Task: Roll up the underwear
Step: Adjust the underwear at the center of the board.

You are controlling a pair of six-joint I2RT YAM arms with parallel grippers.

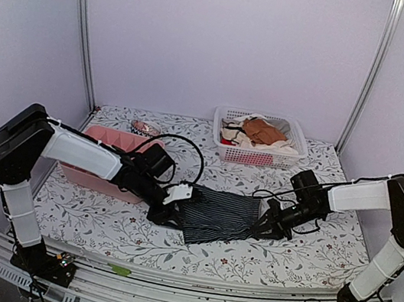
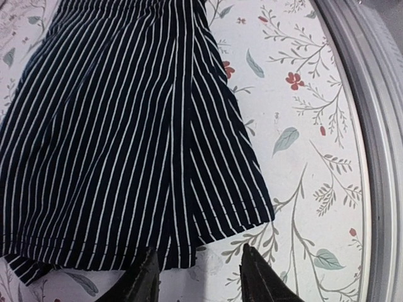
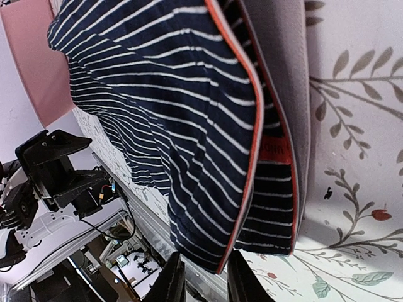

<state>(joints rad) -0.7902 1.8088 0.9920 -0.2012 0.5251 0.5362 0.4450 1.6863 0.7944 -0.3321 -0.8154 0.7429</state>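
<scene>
The underwear (image 1: 221,215), dark navy with thin white stripes, lies spread out on the floral table between my two arms. In the left wrist view its hem (image 2: 126,245) runs just ahead of my left gripper (image 2: 199,267). That gripper is open, and only a bit of the hem edge reaches between its tips. My right gripper (image 1: 263,225) is at the garment's right end. In the right wrist view the red-trimmed waistband corner (image 3: 252,189) is folded up, and its tip sits between the narrow jaws of the right gripper (image 3: 206,277).
A white basket (image 1: 256,159) holding orange-brown and cream garments (image 1: 263,133) stands at the back. A pink bin (image 1: 112,134) sits at the left behind my left arm, with a small patterned roll (image 1: 145,128) behind it. The metal table rail (image 1: 187,288) runs along the near edge.
</scene>
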